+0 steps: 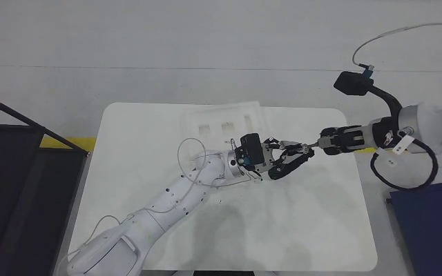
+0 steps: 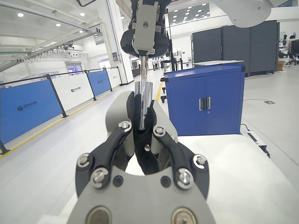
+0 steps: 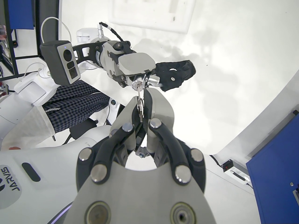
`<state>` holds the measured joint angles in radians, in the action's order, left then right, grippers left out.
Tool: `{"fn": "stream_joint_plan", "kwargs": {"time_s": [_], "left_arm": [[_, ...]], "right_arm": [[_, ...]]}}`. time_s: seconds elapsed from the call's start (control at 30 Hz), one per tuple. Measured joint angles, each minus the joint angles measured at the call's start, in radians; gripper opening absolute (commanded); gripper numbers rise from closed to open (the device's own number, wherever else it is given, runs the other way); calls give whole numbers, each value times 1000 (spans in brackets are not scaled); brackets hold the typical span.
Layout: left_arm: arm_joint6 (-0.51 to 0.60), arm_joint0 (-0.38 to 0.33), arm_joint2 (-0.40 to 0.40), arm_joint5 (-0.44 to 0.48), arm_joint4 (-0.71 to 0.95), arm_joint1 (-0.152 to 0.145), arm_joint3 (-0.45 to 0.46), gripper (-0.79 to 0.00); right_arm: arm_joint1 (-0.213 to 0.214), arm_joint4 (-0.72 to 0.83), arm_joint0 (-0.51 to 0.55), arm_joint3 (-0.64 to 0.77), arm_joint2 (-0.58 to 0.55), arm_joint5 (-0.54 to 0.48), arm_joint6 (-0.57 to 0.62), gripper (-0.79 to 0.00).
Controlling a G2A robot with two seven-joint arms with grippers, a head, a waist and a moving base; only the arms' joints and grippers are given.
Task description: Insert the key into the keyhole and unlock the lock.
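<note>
Left hand [image 2: 143, 109] clamped on chrome lock [image 2: 143, 92], above worktop [image 1: 290, 228] at 2 o'clock of centre, right hand [image 3: 141, 101] from 3 o'clock pinching key [image 2: 144, 71], tip at keyhole [image 3: 136, 85], foam tray [image 1: 221, 124] at 12 o'clock

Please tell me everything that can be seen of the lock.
The lock is a small cylinder of shiny, chrome-like metal with a round end face. It is held over the table, clear of it, clamped in the black-padded left gripper, its end face turned toward the right gripper. The key, pinched by that gripper, meets this face at its middle and seems to sit in the keyhole; how deep cannot be seen. Nothing else touches the lock.
</note>
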<state>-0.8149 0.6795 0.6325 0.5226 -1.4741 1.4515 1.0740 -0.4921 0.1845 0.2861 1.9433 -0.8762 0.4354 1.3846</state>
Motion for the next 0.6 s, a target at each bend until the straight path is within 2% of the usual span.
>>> {"fn": "stream_joint_plan", "kwargs": {"time_s": [0.6], "left_arm": [[33, 12, 25, -17, -31, 15, 0, -785]], "right_arm": [[-4, 12, -72, -15, 107, 16, -16, -785]]}}
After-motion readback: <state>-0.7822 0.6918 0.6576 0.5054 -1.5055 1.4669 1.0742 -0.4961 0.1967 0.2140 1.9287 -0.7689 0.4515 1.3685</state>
